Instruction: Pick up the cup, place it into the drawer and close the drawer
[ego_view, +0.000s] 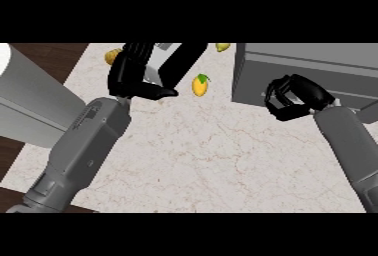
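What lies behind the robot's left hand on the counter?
A yellow fruit peeks out beside the left hand; a pale grey thing shows partly. The hand covers the rest, so its identity stays unclear.

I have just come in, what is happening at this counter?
The robot's right hand is curled at the front of the grey drawer unit; no cup shows plainly, so it may be hidden. The left hand is open over the counter, near a yellow fruit.
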